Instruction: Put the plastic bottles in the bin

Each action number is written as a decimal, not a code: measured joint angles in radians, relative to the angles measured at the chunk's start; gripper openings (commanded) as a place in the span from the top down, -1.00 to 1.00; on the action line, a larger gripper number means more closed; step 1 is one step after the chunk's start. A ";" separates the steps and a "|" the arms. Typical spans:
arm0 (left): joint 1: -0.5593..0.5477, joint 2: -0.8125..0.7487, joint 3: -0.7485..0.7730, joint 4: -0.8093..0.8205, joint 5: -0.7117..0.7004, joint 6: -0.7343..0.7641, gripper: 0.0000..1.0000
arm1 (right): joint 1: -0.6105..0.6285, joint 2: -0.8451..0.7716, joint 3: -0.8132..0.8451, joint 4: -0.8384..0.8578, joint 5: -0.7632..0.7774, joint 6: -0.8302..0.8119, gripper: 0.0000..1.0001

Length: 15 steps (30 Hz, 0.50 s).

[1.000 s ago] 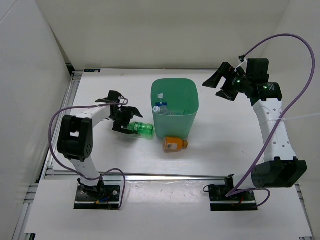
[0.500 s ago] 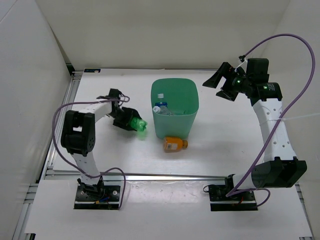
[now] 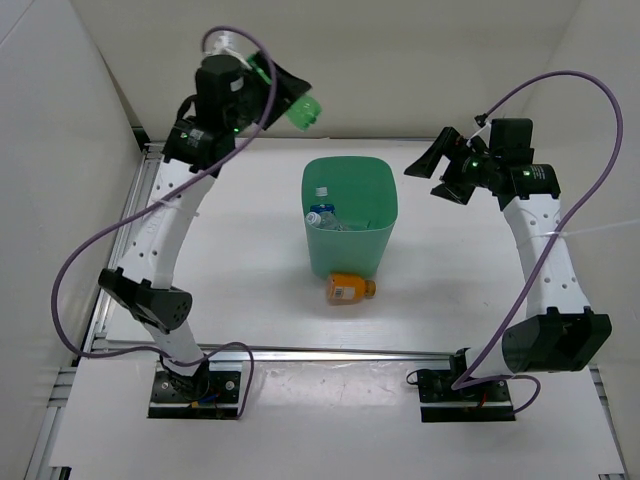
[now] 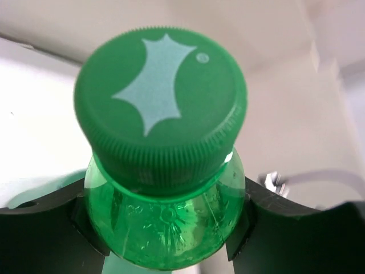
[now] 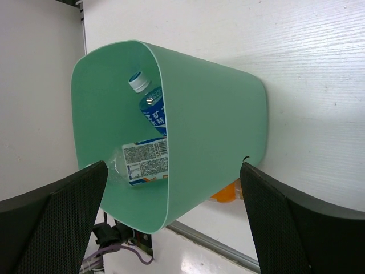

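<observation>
My left gripper (image 3: 284, 99) is raised high above the table's far left and is shut on the green bottle (image 3: 305, 112). In the left wrist view its green cap (image 4: 162, 105) faces the camera, and the black fingers (image 4: 279, 228) press both sides of the bottle's body (image 4: 165, 231). The mint-green bin (image 3: 350, 250) stands mid-table and holds a blue-label bottle (image 5: 153, 111) and a white-blue-label bottle (image 5: 145, 162). A short orange bottle (image 3: 350, 289) lies on the table against the bin's near side. My right gripper (image 3: 441, 166) hangs open and empty to the right of the bin.
White walls close in the table at the back and both sides. A metal rail (image 3: 330, 352) runs along the near edge by the arm bases. A purple cable (image 3: 560, 120) loops above the right arm.
The left gripper closed on the green bottle lying left of the bin and lifted it high toward the back. The right arm stayed put.
</observation>
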 measured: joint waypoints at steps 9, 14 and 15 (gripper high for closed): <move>-0.258 0.134 -0.061 -0.023 0.000 0.253 -0.49 | -0.005 -0.012 -0.029 0.004 0.016 0.000 -1.00; -0.279 0.158 -0.185 -0.059 0.039 0.268 -1.00 | -0.006 -0.060 -0.084 0.010 0.023 -0.001 -1.00; -0.277 0.154 -0.202 -0.061 0.039 0.270 -1.00 | -0.006 -0.079 -0.105 0.010 0.024 -0.001 -1.00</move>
